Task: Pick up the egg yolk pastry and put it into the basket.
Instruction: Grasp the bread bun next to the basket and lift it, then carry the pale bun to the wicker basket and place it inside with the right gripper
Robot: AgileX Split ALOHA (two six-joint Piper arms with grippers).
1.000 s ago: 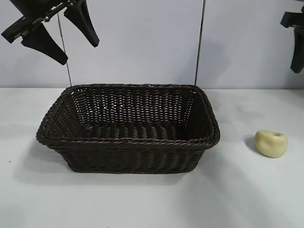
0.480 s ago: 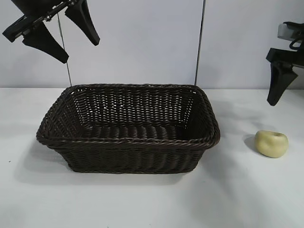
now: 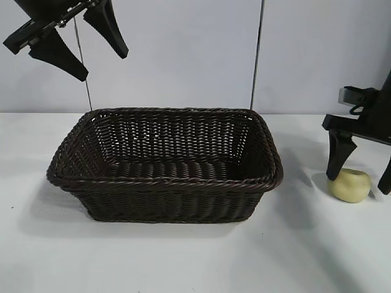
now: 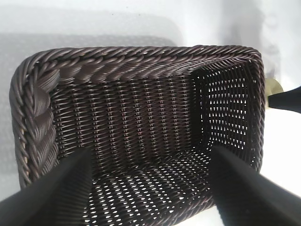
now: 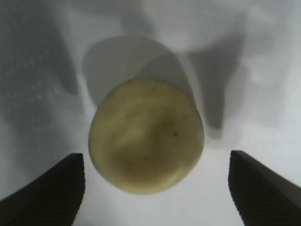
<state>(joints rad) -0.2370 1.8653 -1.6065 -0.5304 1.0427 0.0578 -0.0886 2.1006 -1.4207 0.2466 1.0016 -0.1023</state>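
The egg yolk pastry (image 3: 349,185) is a small pale yellow lump on the white table, to the right of the basket (image 3: 165,182). It fills the middle of the right wrist view (image 5: 146,135). My right gripper (image 3: 360,177) is open and low over the pastry, one finger on each side of it, not touching. The dark brown wicker basket stands mid-table and holds nothing; it also shows in the left wrist view (image 4: 113,70). My left gripper (image 3: 73,52) is open and empty, high above the basket's left end.
The white table (image 3: 195,256) has bare room in front of the basket and around the pastry. A pale wall with a thin vertical pole (image 3: 256,55) stands behind.
My right gripper has come down from the upper right edge to straddle the pastry. The pastry, the basket and the left arm have not moved.
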